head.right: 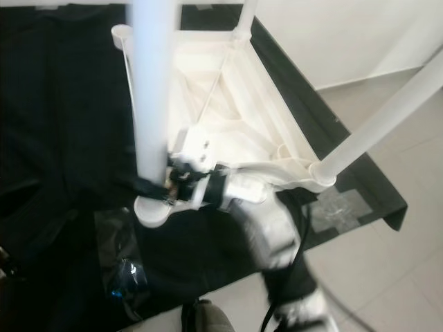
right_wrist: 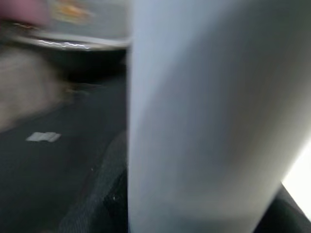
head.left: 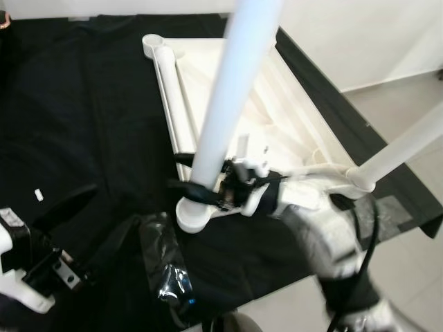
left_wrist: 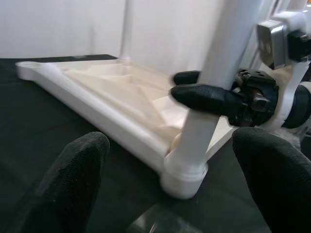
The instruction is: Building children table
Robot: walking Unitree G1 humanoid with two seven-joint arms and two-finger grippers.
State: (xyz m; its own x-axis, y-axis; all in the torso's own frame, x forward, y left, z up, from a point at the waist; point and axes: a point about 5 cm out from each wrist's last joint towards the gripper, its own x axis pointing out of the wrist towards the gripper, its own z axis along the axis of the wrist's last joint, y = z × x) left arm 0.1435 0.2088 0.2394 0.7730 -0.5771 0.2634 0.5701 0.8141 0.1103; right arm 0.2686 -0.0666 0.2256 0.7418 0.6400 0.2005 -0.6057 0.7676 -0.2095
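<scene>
Black fingers of my right hand (head.left: 197, 188) are clamped round the white table leg (head.left: 232, 97), low down, just above the round corner socket (head.left: 192, 214) that the leg stands in. From the left wrist view I see one finger (left_wrist: 206, 97) lying across the front of the leg and another behind it. The leg rises upright toward my head camera.

The socket belongs to the white children's tabletop (head.left: 235, 104), which lies upside down on a black cloth (head.left: 83, 124), its ribbed underside facing up. A second leg (head.left: 405, 149) stands in the corner nearest my right side, leaning out over the pale tiled floor (head.left: 401, 111). Another leg (head.left: 176, 104) lies flat along the tabletop's left edge.

My left hand (left_wrist: 170, 179) sits low on my left, close to the held corner, its two fingers spread wide and gripping nothing. A crumpled clear plastic bag (head.left: 163, 266) lies on the cloth between my hands. A small white piece (head.left: 39, 194) rests on the cloth further left.
</scene>
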